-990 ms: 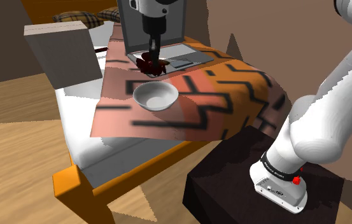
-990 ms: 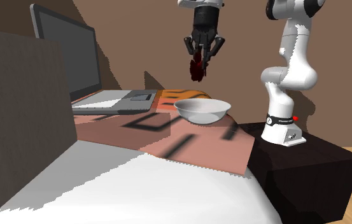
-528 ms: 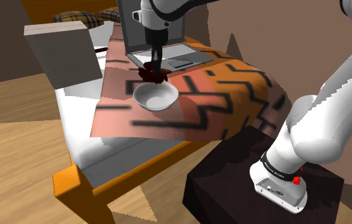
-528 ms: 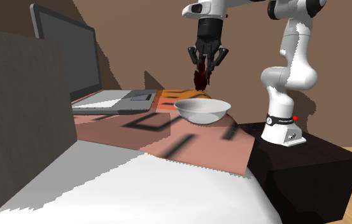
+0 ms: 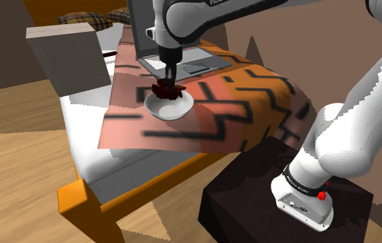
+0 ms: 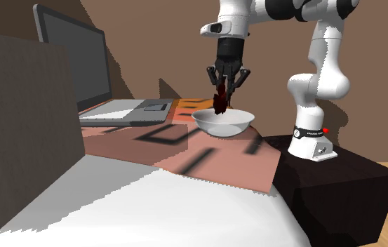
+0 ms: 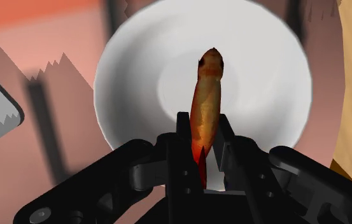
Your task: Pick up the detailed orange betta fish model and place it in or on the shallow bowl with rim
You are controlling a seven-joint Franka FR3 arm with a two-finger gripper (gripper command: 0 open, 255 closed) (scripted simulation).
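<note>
The tool (image 7: 204, 127) is clamped on the fish's (image 7: 207, 95) middle, held roughly level just over the bowl (image 7: 136, 83), upper left of centre in the shoulder view — it looks light, stiff and thin, best gripped across its flanks.

From my shoulder view, a light wooden plank floor (image 5: 23, 172) spreads at eight o'clock beneath an orange wooden bed frame (image 5: 89, 207) holding a white mattress (image 5: 86, 148). A salmon cloth with black zigzags (image 5: 210, 131) drapes it. I see a plain brown wall (image 5: 293, 34) at one o'clock.
</note>
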